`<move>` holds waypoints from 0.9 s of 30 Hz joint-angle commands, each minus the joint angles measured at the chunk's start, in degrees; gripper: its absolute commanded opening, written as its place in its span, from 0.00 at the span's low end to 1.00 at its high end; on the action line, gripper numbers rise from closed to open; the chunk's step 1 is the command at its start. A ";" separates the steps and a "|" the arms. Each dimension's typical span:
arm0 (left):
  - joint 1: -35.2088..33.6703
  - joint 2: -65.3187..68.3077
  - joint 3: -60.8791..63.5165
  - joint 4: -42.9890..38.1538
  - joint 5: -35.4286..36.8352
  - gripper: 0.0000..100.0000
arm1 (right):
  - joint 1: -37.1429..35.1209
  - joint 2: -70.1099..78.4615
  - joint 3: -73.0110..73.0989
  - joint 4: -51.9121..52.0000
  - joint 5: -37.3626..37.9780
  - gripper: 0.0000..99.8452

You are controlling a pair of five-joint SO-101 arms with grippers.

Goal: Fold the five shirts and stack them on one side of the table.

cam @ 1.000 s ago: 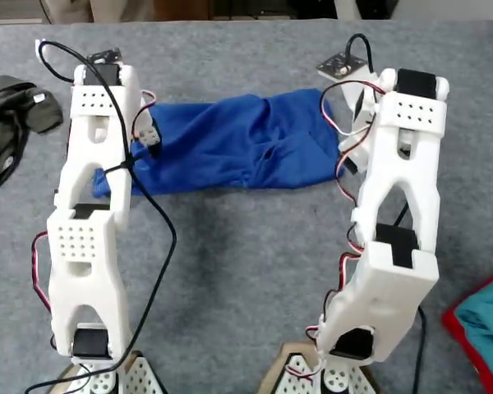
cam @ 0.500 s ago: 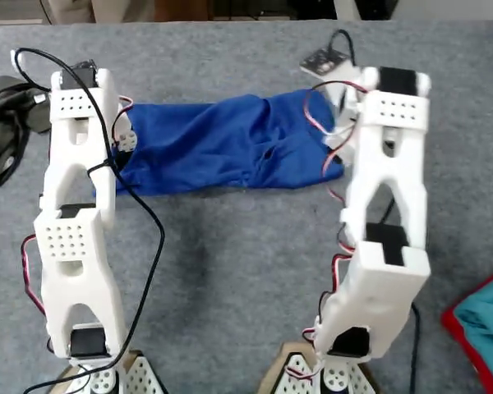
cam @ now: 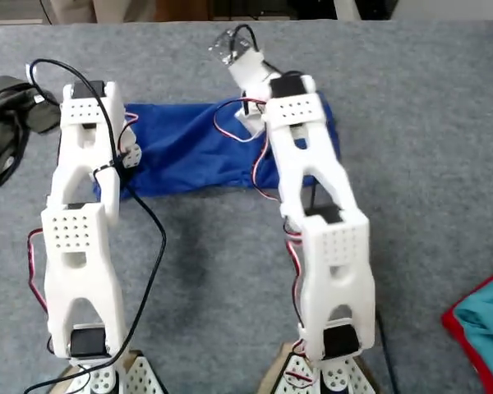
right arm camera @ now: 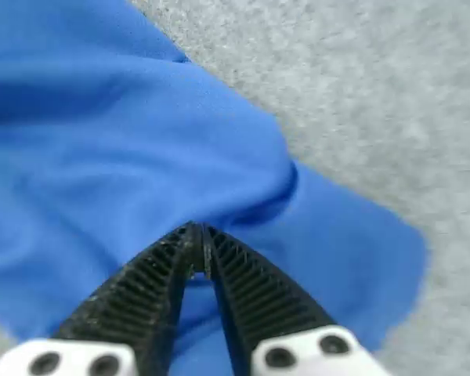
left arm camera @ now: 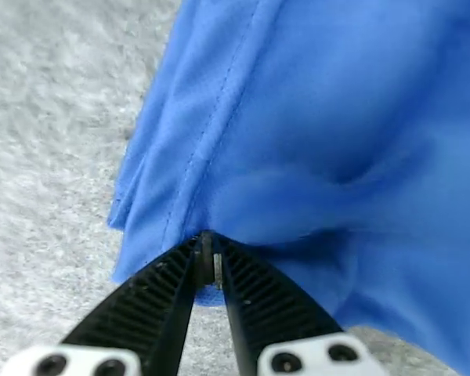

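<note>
One blue shirt (cam: 189, 152), lying in a rumpled band across the far middle of the grey table (cam: 230, 263), under two white arms. Left gripper (left arm camera: 207, 254) pinched tight on the cloth beside a stitched edge at one end; right gripper (right arm camera: 196, 235) closed on a raised fold farther along. Looks soft, light and limp: likely to sag and bunch, so best held at hems or corners. One dark garment (cam: 8, 123) at the left edge; one teal cloth (cam: 489, 316) over one red piece (cam: 460, 332) at the right.
</note>
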 commanded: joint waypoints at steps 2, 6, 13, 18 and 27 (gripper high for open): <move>-0.70 0.13 -1.14 0.18 0.09 0.02 | 2.24 10.59 -15.52 4.31 -4.22 0.01; -1.41 1.54 -3.43 0.18 0.09 0.02 | 6.64 20.35 -29.32 11.87 -4.22 0.01; -4.84 5.67 -9.93 0.26 -2.99 0.02 | 10.86 31.52 -49.01 18.73 -4.13 0.01; -4.57 5.58 -11.34 0.44 -3.87 0.02 | 10.42 33.63 -55.16 21.10 -4.13 0.01; -0.70 -2.07 -24.70 0.53 -3.43 0.02 | 7.08 25.19 -56.13 28.57 0.18 0.05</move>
